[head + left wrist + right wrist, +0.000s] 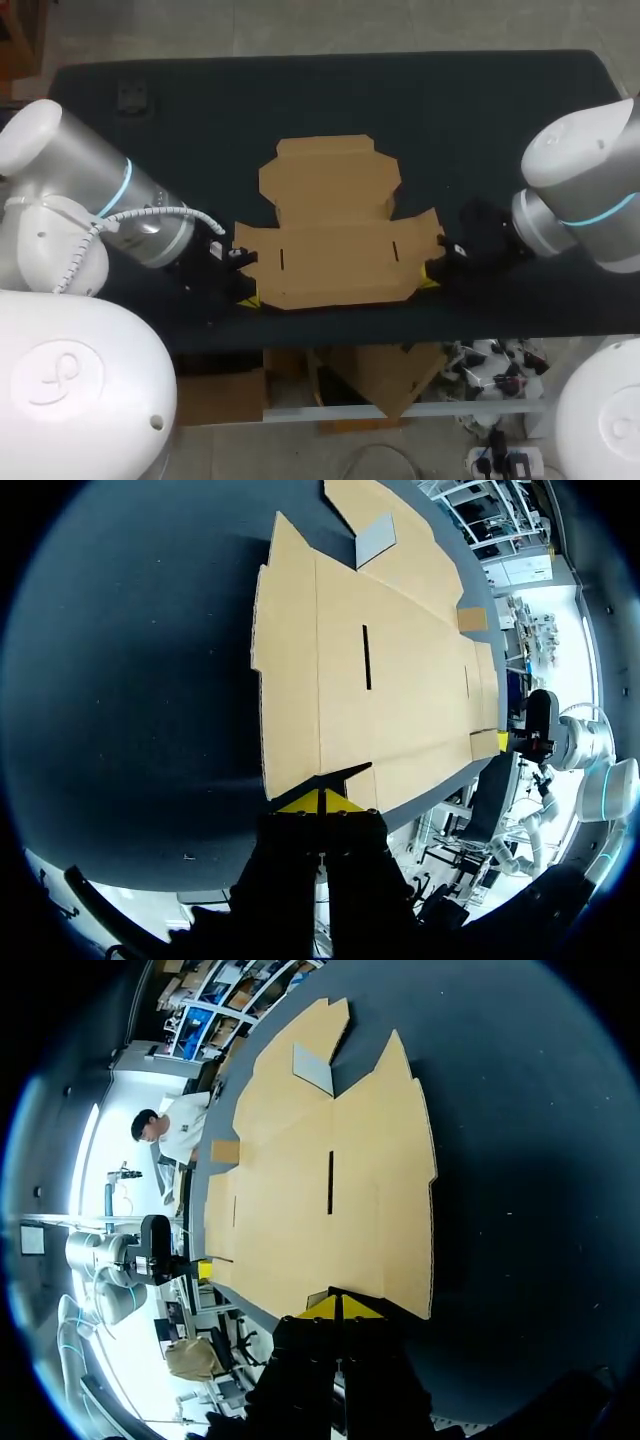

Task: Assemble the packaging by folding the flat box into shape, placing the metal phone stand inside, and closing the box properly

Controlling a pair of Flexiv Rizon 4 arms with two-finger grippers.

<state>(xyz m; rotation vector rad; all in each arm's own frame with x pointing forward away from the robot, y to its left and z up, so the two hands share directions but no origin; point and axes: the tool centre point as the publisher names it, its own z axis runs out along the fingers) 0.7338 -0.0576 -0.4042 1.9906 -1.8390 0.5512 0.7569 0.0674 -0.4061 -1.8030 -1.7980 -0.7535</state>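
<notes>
The flat brown cardboard box (330, 250) lies unfolded on the dark table (480, 120), lid flaps toward the far side. My left gripper (248, 298) is shut, its yellow tips pressed together at the box's near-left edge (320, 802), touching the cardboard (400, 680) without holding it. My right gripper (432, 283) is shut in the same way at the near-right edge (340, 1307) of the cardboard (320, 1190). A small grey flat piece (375, 540) shows at a notch near the far flaps (312, 1068); I cannot tell what it is. I cannot make out the metal phone stand.
A small dark object (132, 95) sits near the table's far left corner. The box's near edge lies close to the table's front edge. Open dark tabletop surrounds the box at the back and on both sides.
</notes>
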